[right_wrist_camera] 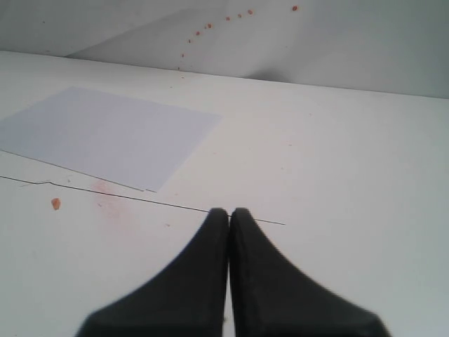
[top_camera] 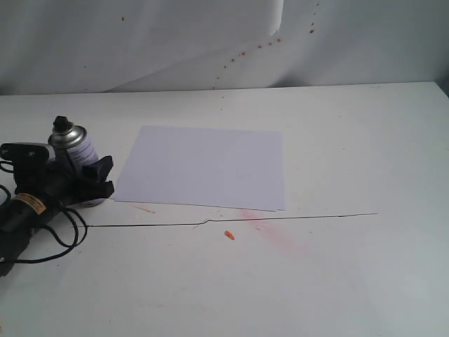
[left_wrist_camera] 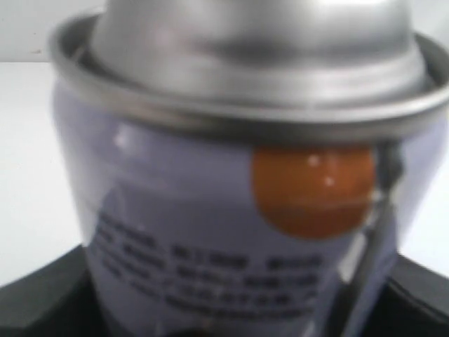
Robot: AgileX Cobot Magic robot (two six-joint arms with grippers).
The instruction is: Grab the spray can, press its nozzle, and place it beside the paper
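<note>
At the far left of the exterior view, the left gripper (top_camera: 105, 177) is seen low over the table (top_camera: 365, 147), with a black cable (top_camera: 70, 235) looped beside the arm. The spray can (top_camera: 74, 150) is held upright between its jaws, closed in from both sides; whether the base touches the table cannot be told. The black nozzle (top_camera: 62, 125) is seen on top of the can, uncovered. In the left wrist view the can (left_wrist_camera: 210, 239) fills the frame, blurred, with a round dot (left_wrist_camera: 313, 189) under the silver shoulder and a black finger (left_wrist_camera: 42, 302) at its lower edge. The paper (top_camera: 203, 167) is laid flat just right of the can, apart from it. A thin dark line (top_camera: 295, 217) is noted across the table below the paper, with an orange scrap (top_camera: 229, 235) and a faint reddish smear (top_camera: 280, 235) near it. The right gripper (right_wrist_camera: 229, 214) is recorded only in its own wrist view: jaws pressed together, nothing between them, above bare table, well apart from the paper (right_wrist_camera: 105, 133).
</note>
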